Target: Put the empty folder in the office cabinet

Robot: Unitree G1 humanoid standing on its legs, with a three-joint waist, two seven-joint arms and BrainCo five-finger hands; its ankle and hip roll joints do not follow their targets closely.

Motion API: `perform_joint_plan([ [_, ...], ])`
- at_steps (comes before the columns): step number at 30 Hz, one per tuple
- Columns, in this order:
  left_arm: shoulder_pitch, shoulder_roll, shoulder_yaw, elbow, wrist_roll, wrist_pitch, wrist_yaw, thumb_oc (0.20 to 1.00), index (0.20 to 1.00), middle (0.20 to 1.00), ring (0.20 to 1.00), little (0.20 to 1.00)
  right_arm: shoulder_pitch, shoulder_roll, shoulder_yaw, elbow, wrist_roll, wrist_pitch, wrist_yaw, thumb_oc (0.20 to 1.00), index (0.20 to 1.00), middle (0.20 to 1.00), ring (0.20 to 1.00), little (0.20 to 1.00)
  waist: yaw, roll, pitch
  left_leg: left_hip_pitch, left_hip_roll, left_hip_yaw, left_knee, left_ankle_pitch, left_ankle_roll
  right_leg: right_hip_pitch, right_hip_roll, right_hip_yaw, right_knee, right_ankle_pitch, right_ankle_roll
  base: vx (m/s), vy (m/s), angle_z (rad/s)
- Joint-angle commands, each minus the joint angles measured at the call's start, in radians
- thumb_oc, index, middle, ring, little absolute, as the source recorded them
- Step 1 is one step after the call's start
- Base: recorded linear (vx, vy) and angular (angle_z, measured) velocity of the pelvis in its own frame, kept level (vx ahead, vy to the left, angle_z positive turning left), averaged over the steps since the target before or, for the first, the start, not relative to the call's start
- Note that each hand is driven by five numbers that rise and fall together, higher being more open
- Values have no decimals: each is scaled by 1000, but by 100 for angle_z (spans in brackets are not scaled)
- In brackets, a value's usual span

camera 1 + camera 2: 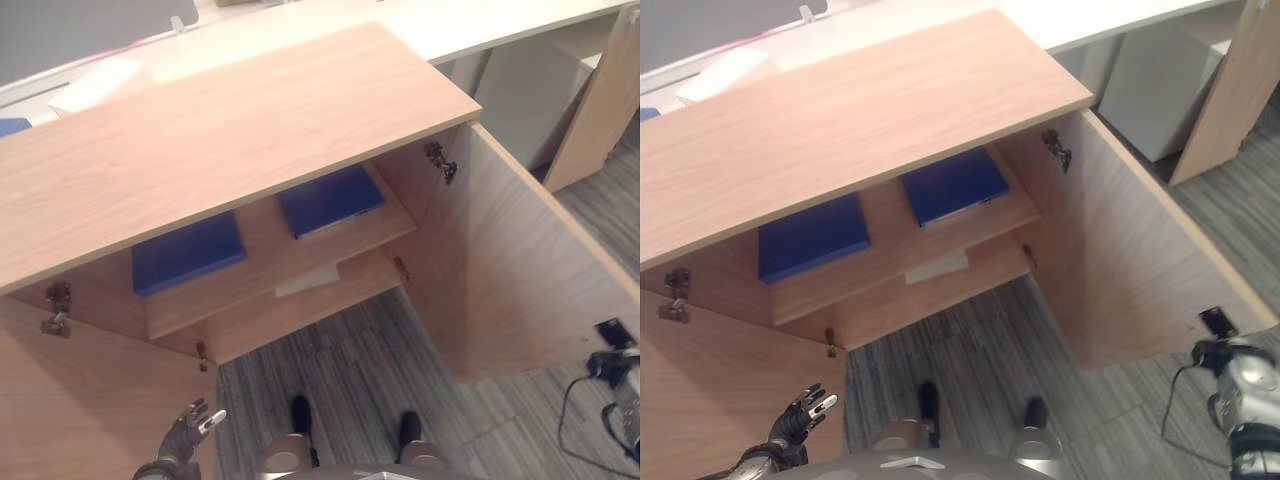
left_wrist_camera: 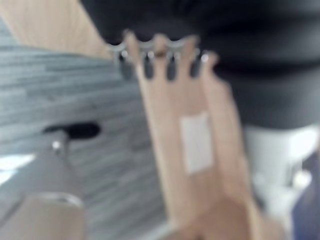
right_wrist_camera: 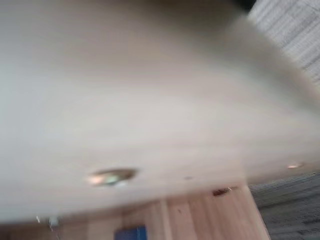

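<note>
Lowest in the head views, the left hand hangs by the left door, fingers spread and holding nothing. Right hand: its fingers are hidden, so I cannot tell their state. Both doors of the cabinet stand open (the right door swung wide), and two blue folders lie flat on the upper shelf, well apart. Placing looks done, probably; shutting the doors may be what remains.
</note>
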Motion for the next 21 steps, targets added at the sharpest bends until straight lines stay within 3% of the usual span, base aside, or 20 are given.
perform_joint_plan([
  [1,-61,24,23,0,-30,-11,2,1000,1000,1000,1000,1000,-73,51,146,-115,-142,-79,92,1000,1000,1000,1000,1000,26,-22,-6,76,7,130,45,-161,-39,-3,38,-68,43,-127,-46,25,76,39],
  [7,-39,-18,-5,5,1,-34,37,1000,1000,1000,1000,1000,-87,174,301,-113,-153,-101,4,1000,1000,1000,1000,1000,70,-39,-14,101,-3,113,10,-158,-29,32,42,-96,33,-122,-40,86,68,40],
  [18,-26,-27,-41,20,14,-68,73,1000,1000,1000,1000,1000,-191,222,413,-107,-87,-99,-19,1000,1000,1000,1000,1000,144,-41,-24,112,-35,83,0,-178,-9,66,24,-140,24,-114,-29,62,77,25],
  [20,-31,-23,-53,21,19,-91,100,1000,1000,1000,1000,1000,-249,240,433,-84,-33,-74,-76,1000,1000,1000,1000,1000,168,-40,-26,112,-42,72,-1,-180,-5,72,20,-149,23,-111,-25,28,56,20],
  [21,-42,-21,-56,22,24,-126,164,1000,1000,1000,1000,1000,-299,261,432,-47,-22,-42,-149,1000,1000,1000,1000,1000,183,-38,-30,113,-47,62,-4,-182,-1,76,18,-153,24,-110,-23,5,52,13],
])
